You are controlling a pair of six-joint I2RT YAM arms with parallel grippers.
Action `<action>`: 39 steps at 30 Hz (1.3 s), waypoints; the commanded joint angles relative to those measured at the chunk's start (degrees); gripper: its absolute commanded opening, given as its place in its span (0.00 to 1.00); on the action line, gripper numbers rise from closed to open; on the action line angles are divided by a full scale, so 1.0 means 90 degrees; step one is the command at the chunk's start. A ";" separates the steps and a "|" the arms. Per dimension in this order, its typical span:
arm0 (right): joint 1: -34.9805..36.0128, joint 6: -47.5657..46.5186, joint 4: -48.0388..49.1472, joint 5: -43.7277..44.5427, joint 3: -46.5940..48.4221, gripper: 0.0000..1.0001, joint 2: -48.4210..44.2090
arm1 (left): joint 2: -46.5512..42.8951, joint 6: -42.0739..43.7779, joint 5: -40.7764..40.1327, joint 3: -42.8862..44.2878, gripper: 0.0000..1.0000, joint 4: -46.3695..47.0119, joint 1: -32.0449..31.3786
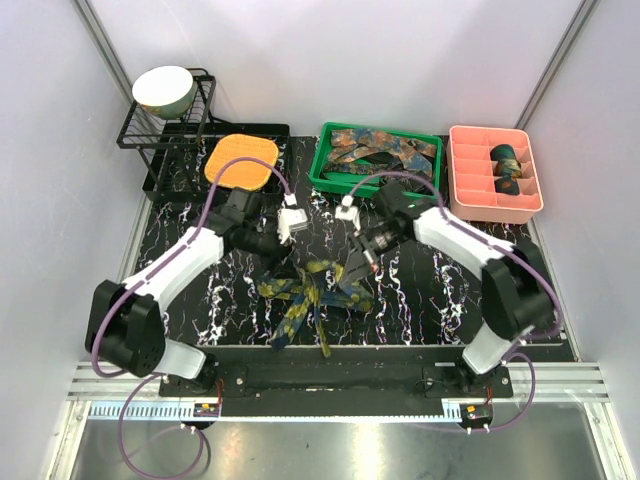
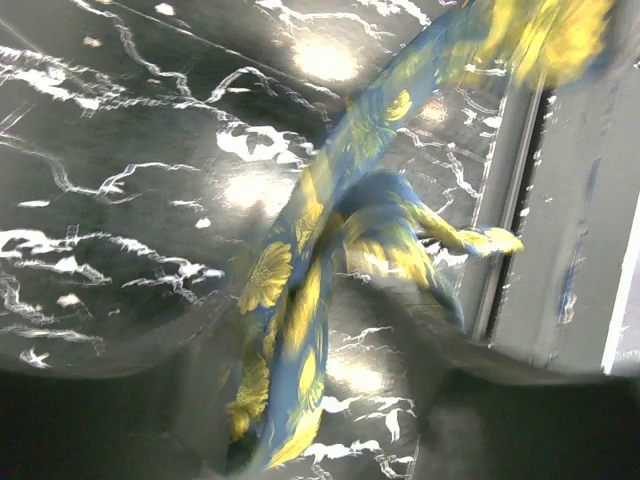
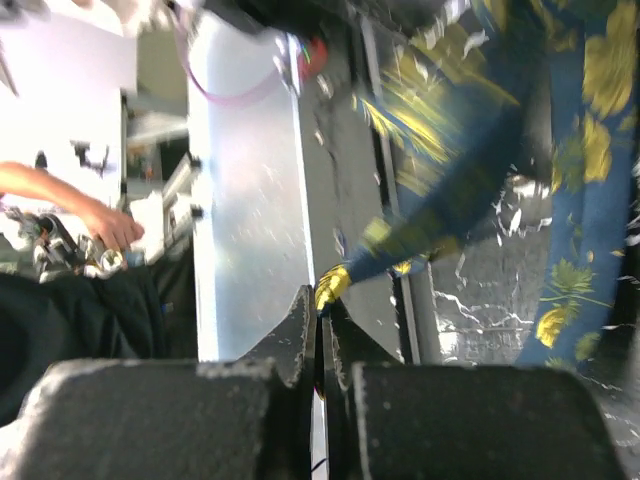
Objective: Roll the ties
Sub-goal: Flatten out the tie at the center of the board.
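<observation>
Right gripper is closed, fingers together on what looks like the yellow narrow tip of the navy flowered tie, probably to anchor an end for rolling. Left gripper hangs with blurred fingers apart, the tie running loose between them. Most of the fabric lies crumpled at the table's near centre, well short of the pink tray holding finished coils.
</observation>
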 commanded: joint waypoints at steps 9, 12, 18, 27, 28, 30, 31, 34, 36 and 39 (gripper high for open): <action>-0.1638 0.1428 0.0349 -0.0906 0.0871 0.00 -0.1804 | -0.1428 0.0364 0.0473 -0.0326 0.99 0.0043 0.1472; -0.1717 0.1779 0.0612 -0.0730 0.0920 0.00 -0.2174 | -0.1652 0.0452 0.0268 -0.0443 0.99 -0.0084 0.1472; -0.1727 0.2982 0.1804 -0.0798 0.1310 0.00 -0.2186 | -0.1916 -0.0378 0.0530 -0.0415 0.99 0.0101 0.1452; -0.1785 0.3245 0.1843 -0.0486 0.2961 0.00 -0.2117 | -0.1917 -0.1316 -0.0491 0.1411 0.99 0.0472 0.0692; -0.1775 0.3245 0.1853 -0.0505 0.2894 0.00 -0.2127 | -0.1878 -0.1355 -0.0610 0.1577 0.99 0.0453 0.0497; -0.1785 0.3274 0.1834 -0.0476 0.2523 0.00 -0.2108 | -0.1771 -0.1297 -0.0893 0.1627 0.99 0.0326 0.0340; -0.1785 0.3265 0.1698 -0.0408 0.2213 0.01 -0.2088 | -0.1751 -0.1171 -0.0933 0.1550 0.99 0.0306 0.0223; -0.1756 0.3265 0.1735 0.0011 0.1393 0.07 -0.2049 | -0.1721 -0.1091 -0.1090 0.1296 0.99 0.0257 0.0066; -0.1561 0.3187 0.1834 0.0575 0.1097 0.05 -0.1961 | -0.1760 -0.1052 -0.1090 0.0954 0.99 0.0257 0.0037; -0.1366 0.3118 0.2282 0.0920 0.0852 0.01 -0.1572 | -0.1858 -0.0877 -0.1090 0.0447 0.99 0.0257 -0.0002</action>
